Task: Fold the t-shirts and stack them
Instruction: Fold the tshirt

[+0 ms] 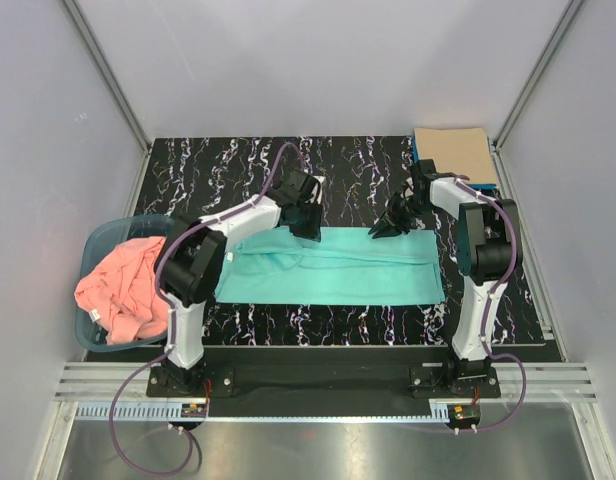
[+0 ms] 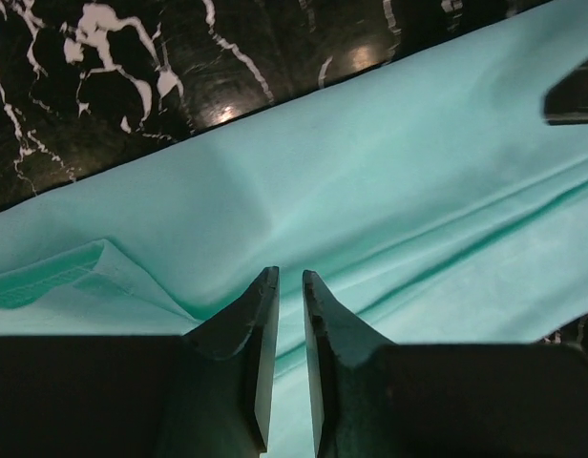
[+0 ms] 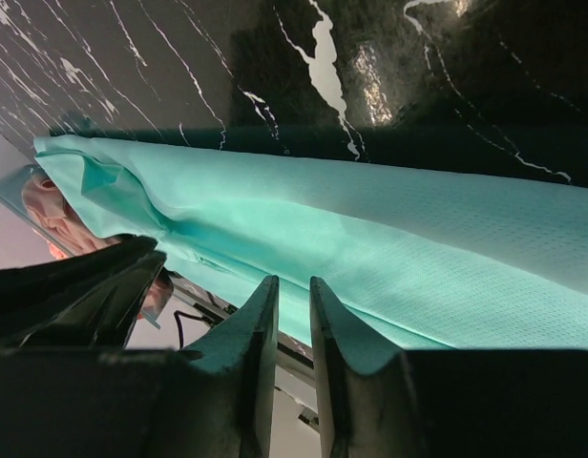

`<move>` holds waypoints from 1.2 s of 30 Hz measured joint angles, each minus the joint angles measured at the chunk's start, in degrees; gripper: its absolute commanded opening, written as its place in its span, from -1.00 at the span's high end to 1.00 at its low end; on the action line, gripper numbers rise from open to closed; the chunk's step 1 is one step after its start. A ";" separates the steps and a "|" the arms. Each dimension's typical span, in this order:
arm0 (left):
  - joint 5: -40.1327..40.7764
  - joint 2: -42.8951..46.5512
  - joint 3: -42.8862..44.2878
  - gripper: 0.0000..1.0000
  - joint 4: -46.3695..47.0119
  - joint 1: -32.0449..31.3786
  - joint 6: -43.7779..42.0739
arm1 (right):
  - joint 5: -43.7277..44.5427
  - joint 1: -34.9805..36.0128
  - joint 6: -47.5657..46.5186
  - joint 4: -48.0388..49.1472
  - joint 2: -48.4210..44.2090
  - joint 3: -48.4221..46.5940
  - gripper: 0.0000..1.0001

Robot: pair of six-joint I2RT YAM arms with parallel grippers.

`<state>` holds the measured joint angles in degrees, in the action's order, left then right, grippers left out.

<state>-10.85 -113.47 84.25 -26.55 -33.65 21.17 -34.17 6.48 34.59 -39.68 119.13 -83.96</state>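
Observation:
A turquoise-green t-shirt (image 1: pixel 338 270) lies on the black marbled table as a long band folded lengthwise. My left gripper (image 1: pixel 308 232) hovers over its far edge left of centre. My right gripper (image 1: pixel 380 232) hovers over the same edge further right. In the left wrist view the fingertips (image 2: pixel 290 274) stand a narrow gap apart above the turquoise cloth (image 2: pixel 370 172), with nothing between them. The right wrist view shows the same narrow empty gap (image 3: pixel 294 281) over the shirt (image 3: pixel 389 258). A salmon pink t-shirt (image 1: pixel 123 285) lies crumpled in the basket. A folded tan-beige t-shirt (image 1: pixel 453 150) rests at the back right.
The blue-grey plastic basket (image 1: pixel 98 240) stands at the table's left edge. A blue layer (image 1: pixel 416 152) shows under the tan shirt's left side. Grey walls and metal frame rails close in the table on the left, back and right.

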 measured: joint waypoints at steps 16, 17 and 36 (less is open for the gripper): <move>7.63 -3.02 -0.87 0.58 -10.25 -2.01 1.88 | 0.55 -0.07 -0.07 -0.17 1.07 0.48 0.48; 7.61 -2.25 -1.90 0.61 -10.29 -2.43 2.08 | 0.57 -0.07 -0.07 -0.17 1.11 0.59 0.48; 6.45 6.67 -10.71 0.60 -10.58 -6.08 2.75 | -0.24 2.01 -0.90 -0.70 1.18 1.70 0.58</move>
<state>-4.40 -106.80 73.54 -37.12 -39.72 23.92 -34.41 8.49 33.69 -40.38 120.31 -82.26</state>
